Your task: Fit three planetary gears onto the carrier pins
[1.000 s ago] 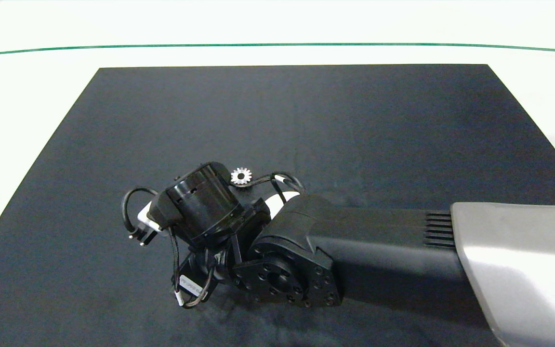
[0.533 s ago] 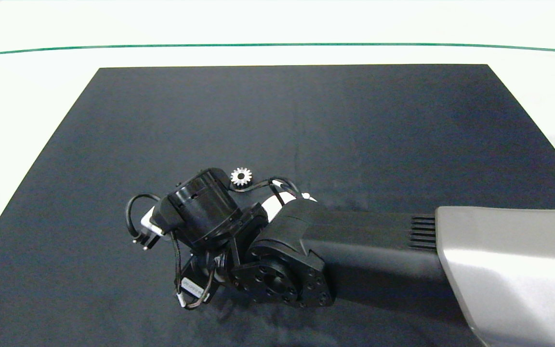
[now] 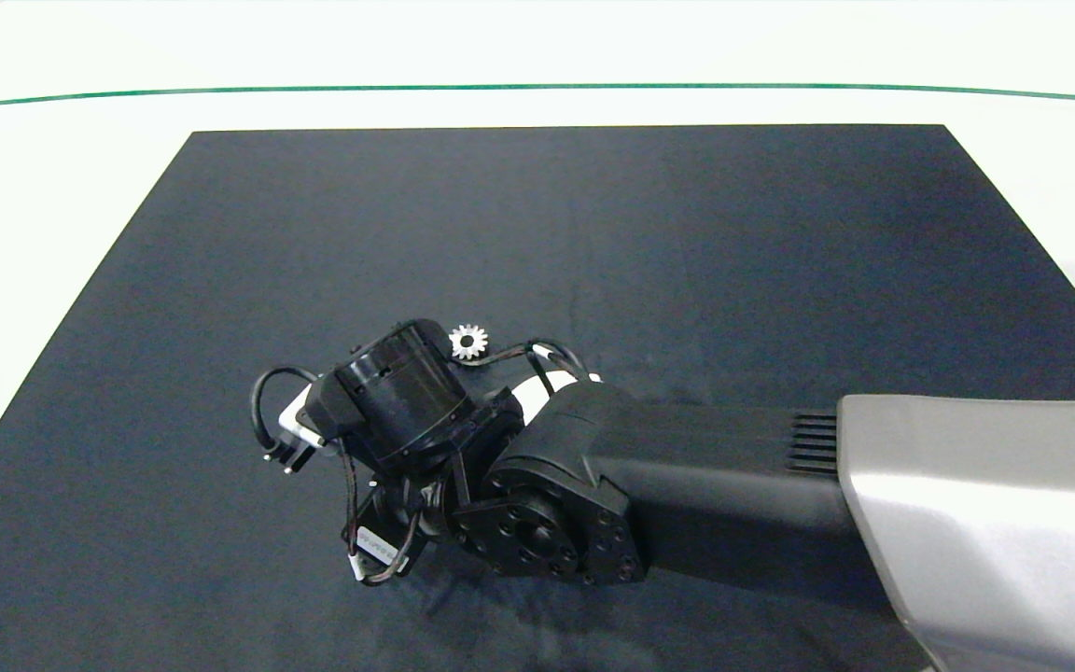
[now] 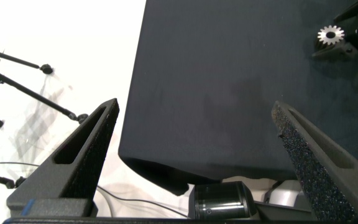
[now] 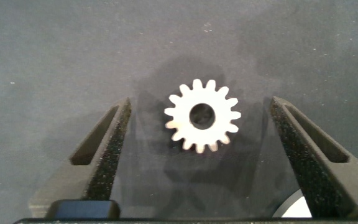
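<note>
Edged slightly right over half a second: right claw [image 5: 199,163] wide open, straddling a flat gear [image 5: 202,116], gripping nothing. Aligned for closing. Left claw [image 4: 197,152] parked open off the counter's [image 3: 649,233] left edge.

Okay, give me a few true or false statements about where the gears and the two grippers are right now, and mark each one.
1. The right gripper is open, with a planetary gear lying flat on the black mat between its fingers. True.
2. That gear is already lifted off the mat. False: it lies on the mat, and neither finger touches it.
3. The left gripper is shut on a gear. False: it is open and empty, at the mat's edge.
4. The head view shows the same gear beside the right wrist. True.
</note>
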Action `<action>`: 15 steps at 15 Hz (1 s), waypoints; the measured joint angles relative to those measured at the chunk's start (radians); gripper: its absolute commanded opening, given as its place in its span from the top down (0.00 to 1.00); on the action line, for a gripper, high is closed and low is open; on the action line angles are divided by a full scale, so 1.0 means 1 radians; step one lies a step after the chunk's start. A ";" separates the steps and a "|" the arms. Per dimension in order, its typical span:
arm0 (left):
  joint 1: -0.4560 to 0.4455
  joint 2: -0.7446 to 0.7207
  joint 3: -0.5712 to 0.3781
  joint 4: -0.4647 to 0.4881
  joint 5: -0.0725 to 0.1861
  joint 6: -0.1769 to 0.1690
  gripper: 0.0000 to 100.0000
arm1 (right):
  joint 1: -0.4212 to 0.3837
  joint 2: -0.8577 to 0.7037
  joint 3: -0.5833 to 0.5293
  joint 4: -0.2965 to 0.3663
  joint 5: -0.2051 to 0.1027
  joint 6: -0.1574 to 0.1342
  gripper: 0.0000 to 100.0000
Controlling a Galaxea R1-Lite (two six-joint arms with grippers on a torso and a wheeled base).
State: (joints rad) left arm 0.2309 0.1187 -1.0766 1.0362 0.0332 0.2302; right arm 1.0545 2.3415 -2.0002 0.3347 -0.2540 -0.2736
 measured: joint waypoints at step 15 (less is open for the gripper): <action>0.002 -0.008 0.002 0.000 0.000 0.000 0.00 | -0.001 0.000 0.000 -0.001 0.001 -0.003 0.46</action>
State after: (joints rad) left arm 0.2328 0.1104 -1.0747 1.0366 0.0330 0.2302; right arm 1.0534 2.3419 -2.0002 0.3338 -0.2534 -0.2770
